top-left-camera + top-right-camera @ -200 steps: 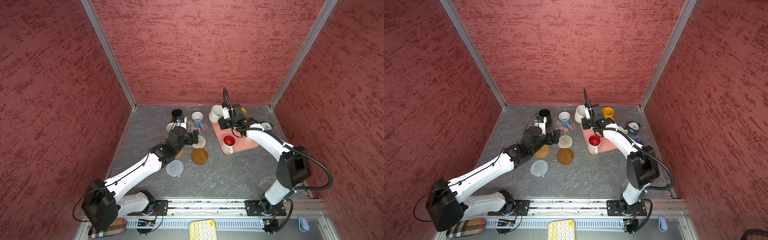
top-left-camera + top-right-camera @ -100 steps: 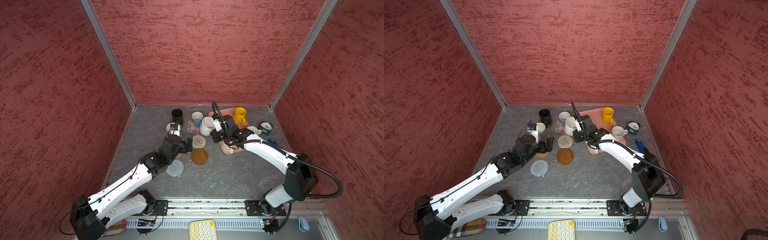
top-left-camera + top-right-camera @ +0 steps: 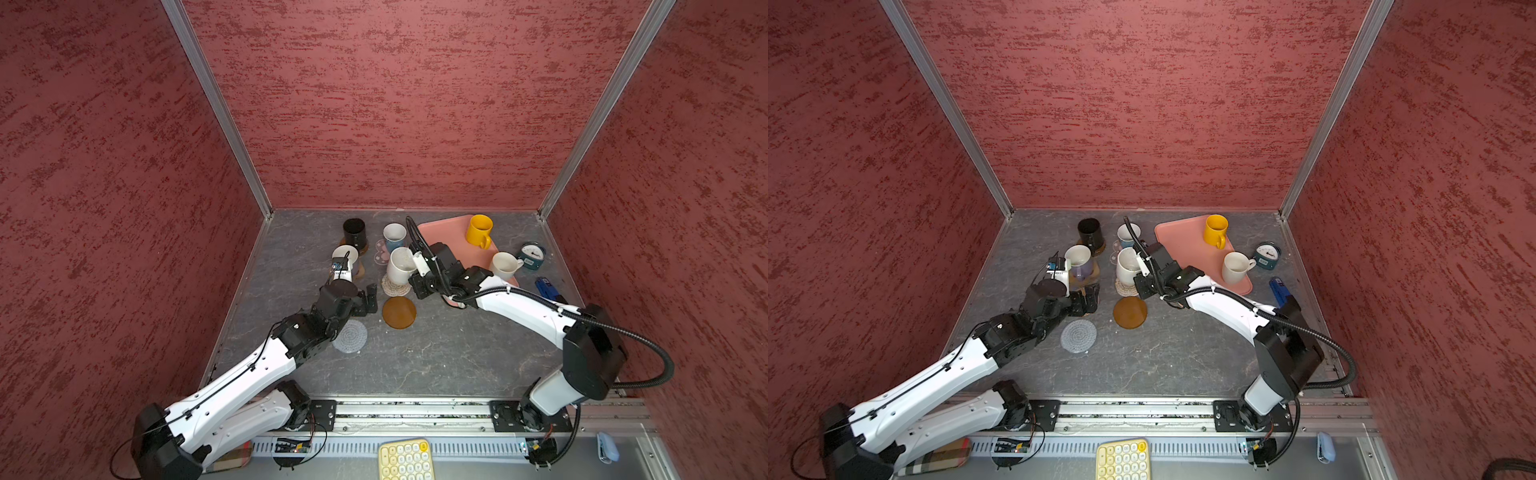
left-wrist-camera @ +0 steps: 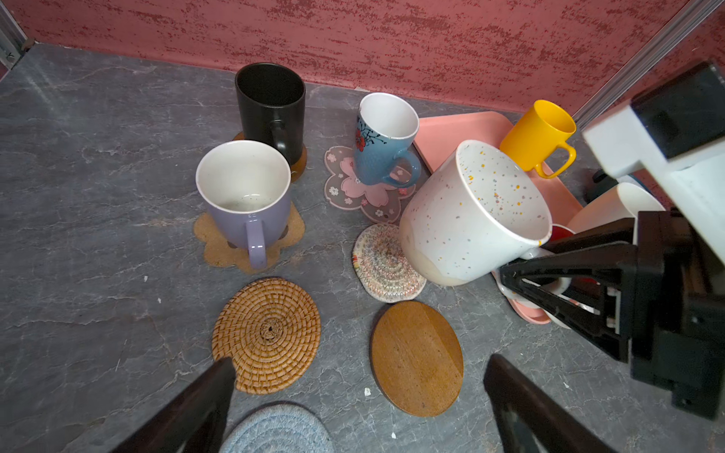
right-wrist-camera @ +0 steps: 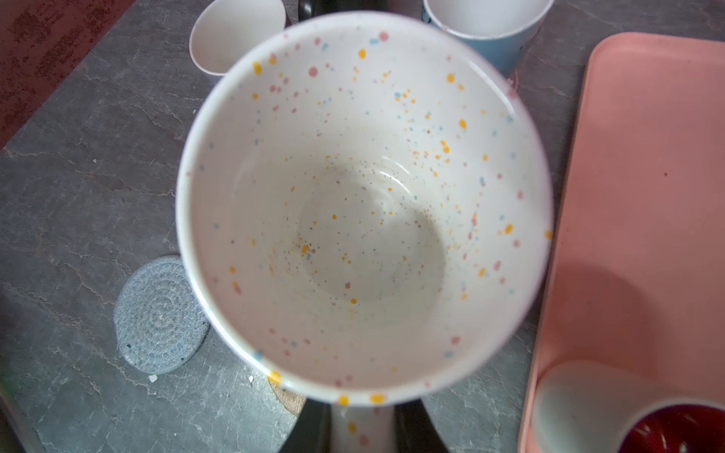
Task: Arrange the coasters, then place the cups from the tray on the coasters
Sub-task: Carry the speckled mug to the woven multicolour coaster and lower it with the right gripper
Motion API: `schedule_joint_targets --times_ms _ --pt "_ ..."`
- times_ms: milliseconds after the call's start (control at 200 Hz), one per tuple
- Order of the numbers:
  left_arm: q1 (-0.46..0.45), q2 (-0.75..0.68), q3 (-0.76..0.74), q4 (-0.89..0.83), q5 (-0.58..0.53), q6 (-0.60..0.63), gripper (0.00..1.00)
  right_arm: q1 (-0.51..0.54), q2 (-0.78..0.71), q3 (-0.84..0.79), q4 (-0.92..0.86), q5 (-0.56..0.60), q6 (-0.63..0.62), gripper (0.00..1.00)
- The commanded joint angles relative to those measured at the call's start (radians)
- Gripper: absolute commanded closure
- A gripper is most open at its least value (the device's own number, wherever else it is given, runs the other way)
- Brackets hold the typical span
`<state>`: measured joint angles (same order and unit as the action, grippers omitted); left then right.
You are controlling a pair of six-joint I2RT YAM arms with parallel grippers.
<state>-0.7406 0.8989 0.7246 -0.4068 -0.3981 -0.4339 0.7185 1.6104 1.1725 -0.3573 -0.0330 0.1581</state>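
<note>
Holding the speckled white cup [image 4: 474, 211] by its handle, tilted over the beige woven coaster [image 4: 382, 262], the right gripper [image 5: 363, 427] is judged mid-placement and must next level, centre and lower it before release, while the left gripper [image 4: 359, 408] hangs with jaws parted above the grey tabletop [image 3: 415, 365] within red textured walls [image 3: 395, 104].

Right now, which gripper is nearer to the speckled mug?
Right. The right gripper is shut on the handle of the speckled mug; the left gripper hangs open, apart from it.
</note>
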Motion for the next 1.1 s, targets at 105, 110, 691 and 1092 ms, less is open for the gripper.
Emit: schedule_joint_targets --times_ms 105,110,691,1092 --pt "0.004 0.002 -0.028 0.015 -0.01 -0.009 0.0 0.007 0.035 0.033 0.131 0.027 -0.008 1.0" --pt "0.005 0.003 -0.027 0.017 -0.01 -0.008 0.0 0.007 0.036 0.033 0.13 0.027 -0.008 1.0" --pt "0.106 0.083 -0.05 0.099 0.107 -0.006 0.0 0.007 0.184 0.109 0.139 0.042 -0.049 1.0" --pt "0.14 0.107 -0.054 0.135 0.145 0.002 0.0 0.007 0.246 0.157 0.13 0.054 -0.062 1.0"
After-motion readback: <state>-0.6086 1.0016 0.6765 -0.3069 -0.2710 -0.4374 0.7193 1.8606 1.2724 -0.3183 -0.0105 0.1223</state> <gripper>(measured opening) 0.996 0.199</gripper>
